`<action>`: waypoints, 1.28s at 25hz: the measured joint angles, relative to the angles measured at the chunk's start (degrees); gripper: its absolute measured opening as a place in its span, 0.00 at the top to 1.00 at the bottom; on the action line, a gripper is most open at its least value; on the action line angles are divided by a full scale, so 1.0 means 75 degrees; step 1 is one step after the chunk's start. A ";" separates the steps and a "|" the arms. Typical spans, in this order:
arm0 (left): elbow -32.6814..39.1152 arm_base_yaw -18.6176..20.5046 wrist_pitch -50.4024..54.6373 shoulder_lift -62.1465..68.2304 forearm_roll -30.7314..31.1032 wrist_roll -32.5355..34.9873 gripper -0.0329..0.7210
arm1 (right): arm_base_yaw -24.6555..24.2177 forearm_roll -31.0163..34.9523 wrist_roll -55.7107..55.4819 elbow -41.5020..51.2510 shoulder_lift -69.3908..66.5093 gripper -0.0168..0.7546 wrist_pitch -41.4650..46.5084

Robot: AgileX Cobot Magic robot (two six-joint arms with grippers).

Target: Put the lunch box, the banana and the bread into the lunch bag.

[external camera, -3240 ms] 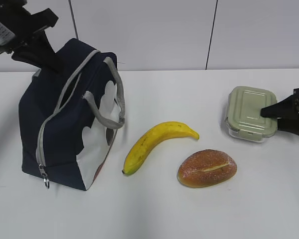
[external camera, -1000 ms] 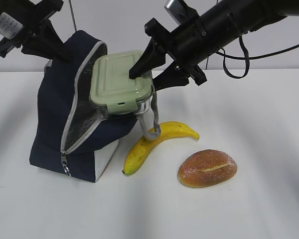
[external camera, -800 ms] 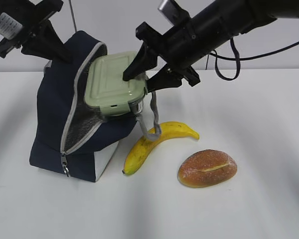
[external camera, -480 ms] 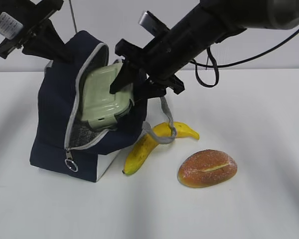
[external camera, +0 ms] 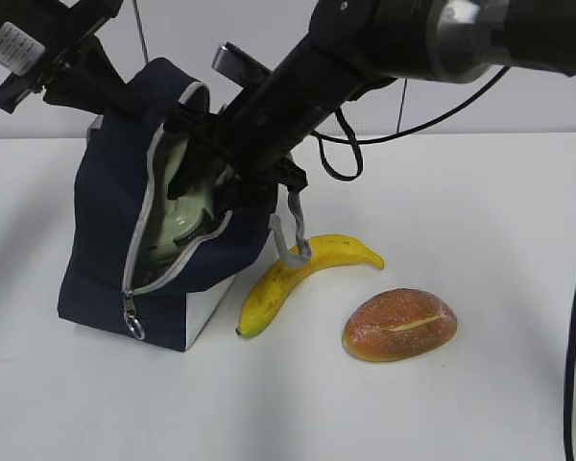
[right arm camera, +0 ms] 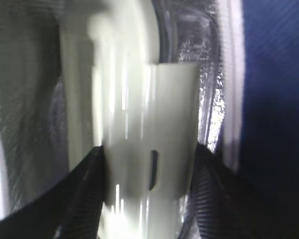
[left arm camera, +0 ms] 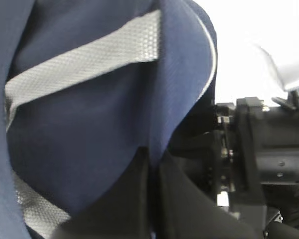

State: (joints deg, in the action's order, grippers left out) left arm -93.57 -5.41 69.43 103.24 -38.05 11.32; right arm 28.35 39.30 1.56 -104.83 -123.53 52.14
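Fingers [right arm camera: 84,189] of the right arm clamp the lunch box [right arm camera: 139,139], apparently inside the lunch bag [external camera: 106,230].

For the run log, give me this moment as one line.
left gripper: shut on lunch bag | right gripper: holding lunch box inside bag | banana, bread: on table

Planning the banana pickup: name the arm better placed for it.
Right, probably. The left gripper is shut on the lunch bag, holding its mouth open. The right gripper, still gripping the lunch box inside the bag, is nearer the banana.
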 joint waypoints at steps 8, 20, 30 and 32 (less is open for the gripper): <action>0.0000 0.0000 -0.0093 0.0000 0.0014 0.0000 0.96 | 0.0251 -0.0020 -0.0006 -0.0047 -0.0497 0.50 -0.0634; 0.0000 0.0000 -0.0177 0.0000 0.0200 0.0000 0.96 | 0.0417 0.0081 0.0093 -0.0064 -0.0914 0.44 -0.1067; 0.0000 0.0000 -0.0170 0.0000 0.0229 0.0000 0.96 | 0.0219 -0.0902 0.0276 -0.1506 -0.0914 0.42 0.0882; 0.0000 0.0000 -0.0163 0.0000 0.0229 0.0000 0.96 | 0.0177 -0.1286 0.0276 -0.2082 -0.0914 0.42 0.1625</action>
State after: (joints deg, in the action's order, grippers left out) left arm -93.57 -5.41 68.20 103.24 -36.33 11.32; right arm 29.68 29.65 3.63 -120.44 -130.39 64.32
